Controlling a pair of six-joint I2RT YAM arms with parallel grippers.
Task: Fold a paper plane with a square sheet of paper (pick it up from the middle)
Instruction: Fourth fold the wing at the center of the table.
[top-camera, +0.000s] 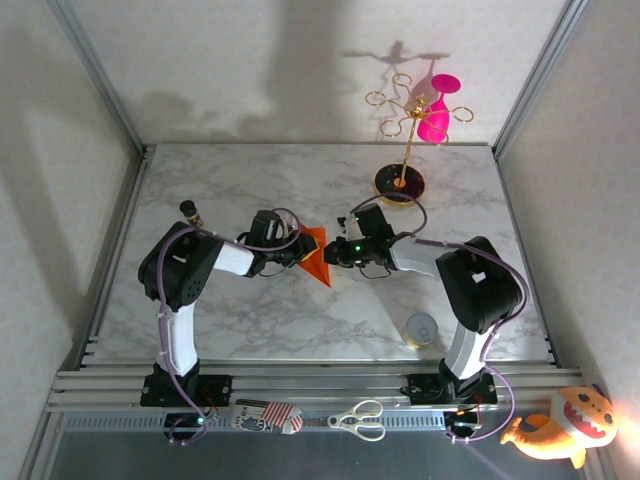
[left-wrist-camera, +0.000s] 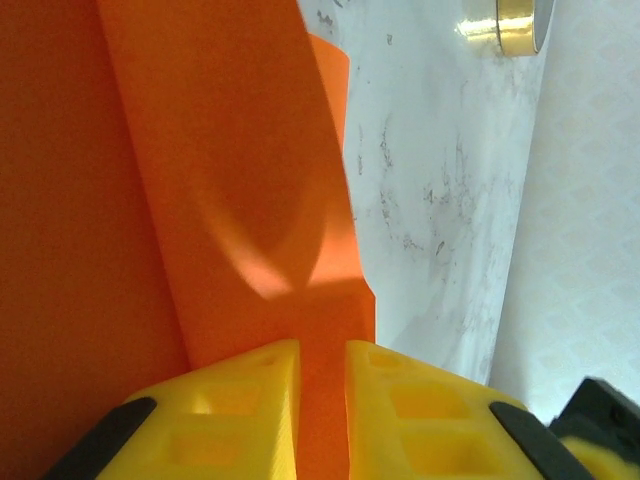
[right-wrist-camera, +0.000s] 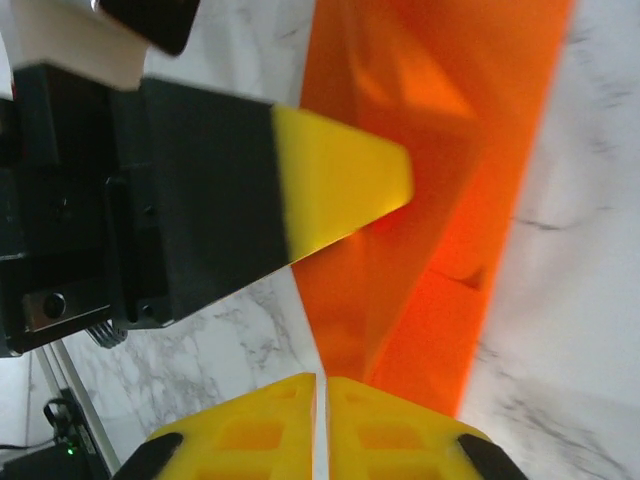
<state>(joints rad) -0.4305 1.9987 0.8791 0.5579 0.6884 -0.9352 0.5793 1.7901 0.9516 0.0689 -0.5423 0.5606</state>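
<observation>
Yellow fingers (left-wrist-camera: 240, 395) of the left gripper (left-wrist-camera: 322, 352) are clenching the orange paper (left-wrist-camera: 230, 180), which is rising straight out from between them as a folded sheet with a long lengthwise crease and an overlapping flap. Past its edge the marble table (left-wrist-camera: 440, 200) is showing. The right gripper (right-wrist-camera: 322, 385) is pressing its fingers together at the paper's right edge; whether the sheet is caught there I cannot tell. Its wrist view is revealing layered triangular folds with the left finger lying across them, while the top view is showing both grippers meeting around a small pointed orange shape
</observation>
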